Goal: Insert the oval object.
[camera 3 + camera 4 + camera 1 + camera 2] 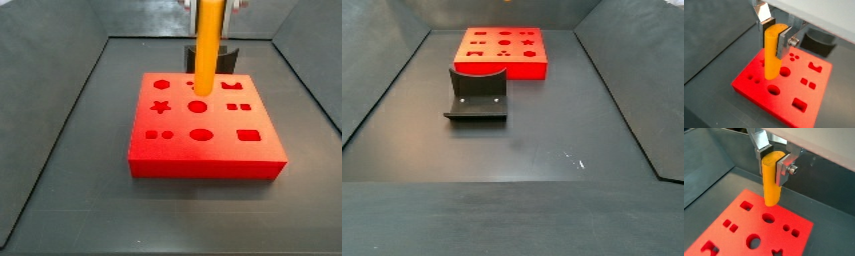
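My gripper (774, 34) is shut on the upper end of the oval object (771, 55), a long orange-yellow peg that hangs upright. Both show in both wrist views, gripper (773, 162) and peg (771, 180). The peg's lower end hangs over the red block (761, 85) with shaped holes, close to a round hole (785, 72); I cannot tell whether it touches. In a side view the peg (207, 45) stands over the back rows of the block (201, 150), and an oval hole (201, 133) lies in the front row. The gripper (214, 5) is at the frame's upper edge.
The dark fixture (477, 93) stands on the floor beside the red block (502, 52); it also shows behind the block (225, 58) and in a wrist view (817, 42). Grey bin walls (54, 120) rise around the dark floor (516, 140).
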Motion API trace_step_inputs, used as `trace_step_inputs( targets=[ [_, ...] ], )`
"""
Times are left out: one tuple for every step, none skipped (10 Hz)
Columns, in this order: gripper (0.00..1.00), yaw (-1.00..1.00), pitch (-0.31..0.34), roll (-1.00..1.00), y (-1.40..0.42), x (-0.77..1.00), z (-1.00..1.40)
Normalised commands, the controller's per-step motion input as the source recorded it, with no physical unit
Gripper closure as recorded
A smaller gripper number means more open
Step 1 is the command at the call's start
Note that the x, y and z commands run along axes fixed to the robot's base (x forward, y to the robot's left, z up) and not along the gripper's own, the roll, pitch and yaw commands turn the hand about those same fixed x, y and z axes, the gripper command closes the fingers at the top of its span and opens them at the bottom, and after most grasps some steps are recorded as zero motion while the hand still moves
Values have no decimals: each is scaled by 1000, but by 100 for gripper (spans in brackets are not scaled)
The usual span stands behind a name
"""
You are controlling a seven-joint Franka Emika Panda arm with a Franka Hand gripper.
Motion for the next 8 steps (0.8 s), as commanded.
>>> trace_step_inputs(
  targets=[
    [100,-994,-50,66,-86,31,-240],
    [100,-966,-71,40,0,129,-220],
    [100,-826,0,0,149,317,-306],
    [100,-874,57,0,166,146,-346],
    [100,-914,86,0,120,51,-346],
    [100,-949,91,0,74,0,-303],
    [100,-1000,86,0,0,0,-257],
    [100,-1000,89,0,0,0,-254]
  ],
)
